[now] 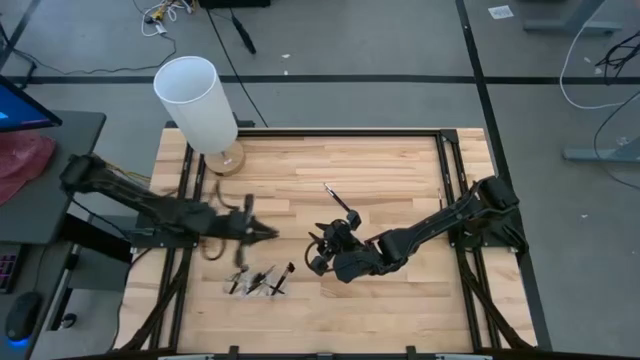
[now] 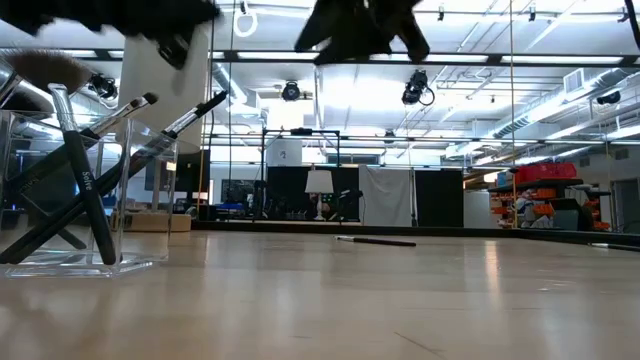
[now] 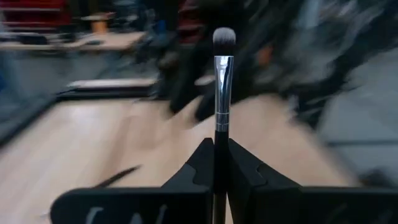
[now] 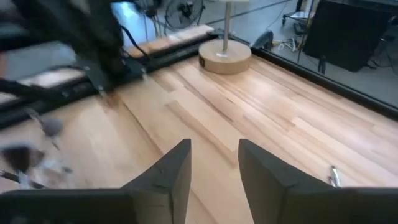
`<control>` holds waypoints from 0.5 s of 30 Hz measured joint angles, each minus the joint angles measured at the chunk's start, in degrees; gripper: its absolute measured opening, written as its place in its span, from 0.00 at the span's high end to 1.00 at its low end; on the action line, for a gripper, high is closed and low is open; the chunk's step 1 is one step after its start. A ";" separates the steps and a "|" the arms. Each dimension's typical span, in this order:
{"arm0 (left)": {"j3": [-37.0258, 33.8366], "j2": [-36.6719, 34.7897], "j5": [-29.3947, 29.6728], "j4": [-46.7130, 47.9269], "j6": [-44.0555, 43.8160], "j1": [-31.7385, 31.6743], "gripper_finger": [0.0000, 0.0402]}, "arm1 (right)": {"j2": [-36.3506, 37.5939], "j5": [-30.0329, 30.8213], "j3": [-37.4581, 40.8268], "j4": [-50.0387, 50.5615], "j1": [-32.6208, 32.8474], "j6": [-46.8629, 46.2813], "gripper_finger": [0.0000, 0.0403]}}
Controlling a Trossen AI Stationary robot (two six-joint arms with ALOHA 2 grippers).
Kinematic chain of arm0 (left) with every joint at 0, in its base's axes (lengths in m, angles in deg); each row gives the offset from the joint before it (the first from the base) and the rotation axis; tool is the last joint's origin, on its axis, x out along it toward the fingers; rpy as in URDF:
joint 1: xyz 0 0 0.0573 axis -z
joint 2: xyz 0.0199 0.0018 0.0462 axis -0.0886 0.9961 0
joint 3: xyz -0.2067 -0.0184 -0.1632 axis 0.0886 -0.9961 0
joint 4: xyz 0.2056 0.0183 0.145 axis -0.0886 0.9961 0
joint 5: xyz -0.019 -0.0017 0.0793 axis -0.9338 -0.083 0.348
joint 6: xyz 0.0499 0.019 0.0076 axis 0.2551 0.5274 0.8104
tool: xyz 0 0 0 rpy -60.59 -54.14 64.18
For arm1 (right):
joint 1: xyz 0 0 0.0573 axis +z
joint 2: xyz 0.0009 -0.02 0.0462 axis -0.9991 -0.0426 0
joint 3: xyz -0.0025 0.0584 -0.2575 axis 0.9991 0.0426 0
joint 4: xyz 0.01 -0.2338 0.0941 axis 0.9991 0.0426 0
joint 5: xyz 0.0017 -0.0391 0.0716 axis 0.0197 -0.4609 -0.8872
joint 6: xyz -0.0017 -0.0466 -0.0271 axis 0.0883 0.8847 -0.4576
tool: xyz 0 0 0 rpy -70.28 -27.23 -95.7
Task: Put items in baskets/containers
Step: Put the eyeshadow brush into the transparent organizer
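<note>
High view: tray [image 1: 258, 283] holds several brushes. Left gripper [image 3: 221, 163], just beside the tray, is clamped on 1 brush [image 3: 222, 74], not yet dropped in. Right gripper [image 4: 214, 163], near the tray, is empty, fingers parted. 2 loose brushes lie well beyond the tray.
</note>
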 joint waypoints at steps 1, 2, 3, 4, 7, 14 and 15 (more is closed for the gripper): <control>0.01 -2.58 -0.23 1.29 -1.99 1.86 0.96 | -0.16 -0.06 0.76 -0.64 -0.02 -0.03 0.66; 0.01 -5.08 -0.25 2.87 -3.71 3.97 0.96 | -0.24 -0.06 1.52 -1.96 -0.06 0.11 0.66; 0.01 -7.50 -0.28 4.28 -5.31 6.18 0.96 | -0.25 -0.06 2.33 -3.94 -0.07 0.17 0.66; 0.01 -9.48 -0.25 5.31 -6.74 8.64 0.96 | -0.17 -0.04 3.24 -6.07 -0.05 0.19 0.66; 0.01 -14.00 0.41 8.63 -11.73 16.01 0.96 | -0.20 -0.11 6.02 -11.59 -0.07 1.79 0.66; 0.01 -15.99 13.74 21.96 -22.40 30.73 0.96 | -0.18 -0.24 9.30 -20.13 -0.15 3.73 0.66; 0.01 -15.62 16.29 24.09 -24.26 32.18 0.96 | -0.17 -0.23 9.33 -20.84 -0.16 3.85 0.66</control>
